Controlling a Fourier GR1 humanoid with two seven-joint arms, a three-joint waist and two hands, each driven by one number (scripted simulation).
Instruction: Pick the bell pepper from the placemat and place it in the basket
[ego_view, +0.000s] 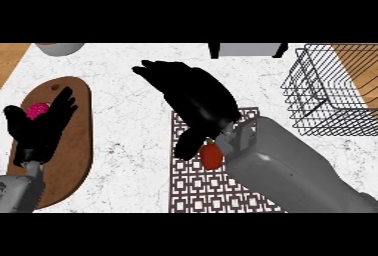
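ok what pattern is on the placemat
A dark brown and white geometric lattice of small squares on the placemat, seen in the head view.

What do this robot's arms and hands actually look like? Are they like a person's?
Roughly. Each arm ends in a black hand with fingers and a thumb: the left hand and the right hand. Behind them are smooth, rounded grey forearms; the right forearm looks bulky, the left forearm slimmer, with a ridged dark wrist section. No cables, markings or sleeves show.
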